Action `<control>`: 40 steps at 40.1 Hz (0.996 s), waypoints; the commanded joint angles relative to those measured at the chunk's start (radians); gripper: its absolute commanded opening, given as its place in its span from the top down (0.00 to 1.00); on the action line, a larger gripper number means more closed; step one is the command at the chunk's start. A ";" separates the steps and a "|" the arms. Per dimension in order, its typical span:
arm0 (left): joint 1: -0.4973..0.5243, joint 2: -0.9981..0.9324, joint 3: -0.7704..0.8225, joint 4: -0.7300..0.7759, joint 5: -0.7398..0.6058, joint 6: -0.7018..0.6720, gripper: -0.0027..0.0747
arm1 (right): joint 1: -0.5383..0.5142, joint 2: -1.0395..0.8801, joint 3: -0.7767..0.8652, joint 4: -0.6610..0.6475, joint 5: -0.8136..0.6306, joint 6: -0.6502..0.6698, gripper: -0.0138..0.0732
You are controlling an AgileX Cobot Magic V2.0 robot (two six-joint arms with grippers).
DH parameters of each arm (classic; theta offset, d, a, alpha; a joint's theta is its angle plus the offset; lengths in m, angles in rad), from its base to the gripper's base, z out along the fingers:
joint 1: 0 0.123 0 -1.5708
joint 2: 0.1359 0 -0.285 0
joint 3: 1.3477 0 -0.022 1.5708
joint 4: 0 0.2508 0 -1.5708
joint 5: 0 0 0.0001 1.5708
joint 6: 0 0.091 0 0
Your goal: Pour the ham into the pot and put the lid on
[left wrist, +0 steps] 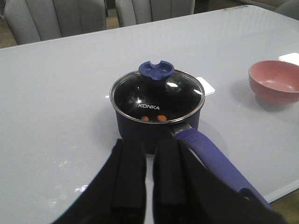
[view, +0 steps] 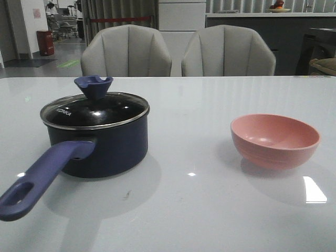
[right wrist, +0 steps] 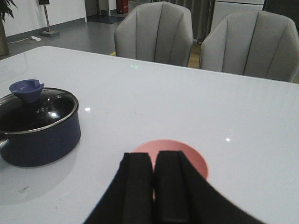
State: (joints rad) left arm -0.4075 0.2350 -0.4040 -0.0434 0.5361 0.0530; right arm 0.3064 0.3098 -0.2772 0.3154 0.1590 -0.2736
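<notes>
The dark navy pot [view: 113, 149] stands on the left of the white table, its purple-blue handle [view: 42, 178] pointing to the front left. The glass lid [view: 94, 113] with the blue knob [view: 93, 86] sits on the pot and covers it. In the left wrist view two small orange ham pieces [left wrist: 145, 118] show through the lid [left wrist: 156, 95] inside the pot [left wrist: 135, 130]. My left gripper [left wrist: 149, 145] hangs back from the pot, near the handle [left wrist: 210, 158], shut and empty. My right gripper [right wrist: 153, 157] is shut and empty on the near side of the pink bowl [right wrist: 198, 161]. Neither gripper shows in the front view.
The pink bowl [view: 275, 139] stands upright on the right of the table and looks empty; it also shows in the left wrist view [left wrist: 275, 81]. Two grey chairs [view: 126, 52] stand behind the far table edge. The pot also shows in the right wrist view [right wrist: 42, 140].
</notes>
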 commanded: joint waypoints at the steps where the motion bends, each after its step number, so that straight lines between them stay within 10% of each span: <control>1: 0.000 0.008 -0.025 -0.013 -0.081 -0.004 0.80 | 0.002 0.005 -0.028 0.008 -0.085 -0.009 0.66; 18: 0.019 -0.009 0.075 0.010 -0.233 -0.004 0.80 | 0.002 0.005 -0.028 0.008 -0.085 -0.009 0.66; 30: 0.249 -0.167 0.327 -0.013 -0.560 -0.004 0.80 | 0.002 0.005 -0.028 0.008 -0.085 -0.009 0.66; 40: 0.338 -0.258 0.429 -0.013 -0.580 -0.004 0.80 | 0.002 0.005 -0.028 0.008 -0.085 -0.009 0.66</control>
State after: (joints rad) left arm -0.0815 -0.0042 0.0054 -0.0454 0.0309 0.0530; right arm 0.3064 0.3098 -0.2772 0.3154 0.1590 -0.2736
